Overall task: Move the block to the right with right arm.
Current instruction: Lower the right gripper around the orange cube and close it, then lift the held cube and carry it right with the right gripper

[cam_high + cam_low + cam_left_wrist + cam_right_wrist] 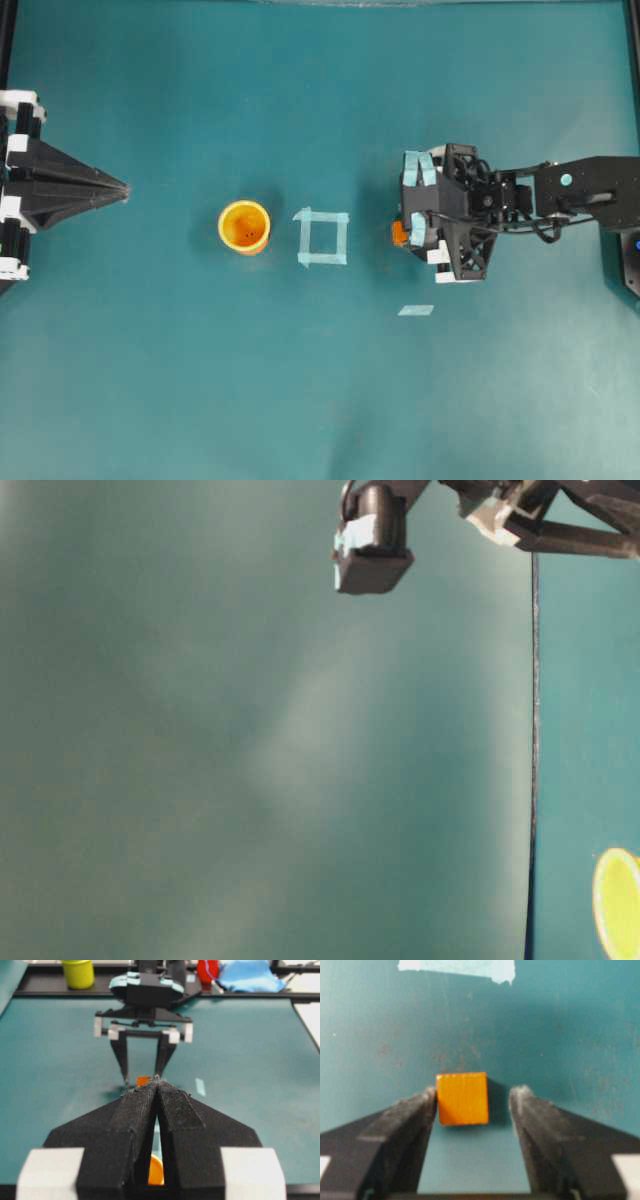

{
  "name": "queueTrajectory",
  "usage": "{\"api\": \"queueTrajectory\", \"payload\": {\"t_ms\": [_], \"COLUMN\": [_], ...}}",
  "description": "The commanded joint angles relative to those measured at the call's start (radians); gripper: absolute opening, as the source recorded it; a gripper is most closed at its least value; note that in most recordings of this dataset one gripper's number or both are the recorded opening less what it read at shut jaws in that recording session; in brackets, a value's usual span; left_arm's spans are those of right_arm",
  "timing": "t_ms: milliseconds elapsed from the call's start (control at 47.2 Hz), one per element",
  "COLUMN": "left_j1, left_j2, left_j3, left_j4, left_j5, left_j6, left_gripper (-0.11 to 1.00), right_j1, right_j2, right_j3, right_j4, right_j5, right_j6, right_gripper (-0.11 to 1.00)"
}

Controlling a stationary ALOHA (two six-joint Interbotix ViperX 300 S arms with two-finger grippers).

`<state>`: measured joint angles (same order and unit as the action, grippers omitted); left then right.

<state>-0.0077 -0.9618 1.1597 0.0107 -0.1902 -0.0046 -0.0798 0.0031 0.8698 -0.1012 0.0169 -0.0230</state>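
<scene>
Orange and plain-faced, the small cube block (462,1098) sits on the teal table mat (320,400) between the spread fingers of the black right gripper (472,1097), touching one finger, with a gap to the other. It lies just right of the pale tape square (323,238). Bare mat lies on to the right, under the arm. The round orange cup (245,227) stands left of the square. The black left gripper (122,190) rests pressed together at the left edge.

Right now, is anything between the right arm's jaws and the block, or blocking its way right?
Nothing visible. The block sits between the open right gripper, touching one finger. The table to its right looks bare apart from the arm itself.
</scene>
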Motion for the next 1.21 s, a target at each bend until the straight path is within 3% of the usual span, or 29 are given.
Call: {"api": "queueTrajectory", "payload": {"t_ms": [0,318,551,1017,1187], "left_j1": [-0.003,-0.003,-0.003,-0.003,-0.003], "left_j2": [0.008,0.006,0.006,0.006,0.006], "left_j3": [-0.026,-0.026,-0.028,-0.028,-0.028], "left_j4": [0.003,0.002,0.002,0.003,0.002], "left_j5": [-0.003,-0.005,-0.005,-0.005,-0.005], "left_j6": [0.000,0.000,0.000,0.000,0.000], "left_gripper": [0.00,0.00,0.00,0.00,0.00], "right_j1": [0.002,0.002,0.011,0.018,0.020], "right_j2": [0.005,0.025,0.006,-0.183,-0.235], "right_j3": [-0.028,-0.035,-0.048,-0.149,-0.175], "right_j4": [-0.003,-0.003,0.005,0.008,0.041], "right_j5": [-0.018,-0.017,0.008,0.215,0.298], "right_j6": [0.002,0.003,0.017,0.017,0.018], "right_gripper": [0.62,0.59,0.40,0.40,0.40]}}
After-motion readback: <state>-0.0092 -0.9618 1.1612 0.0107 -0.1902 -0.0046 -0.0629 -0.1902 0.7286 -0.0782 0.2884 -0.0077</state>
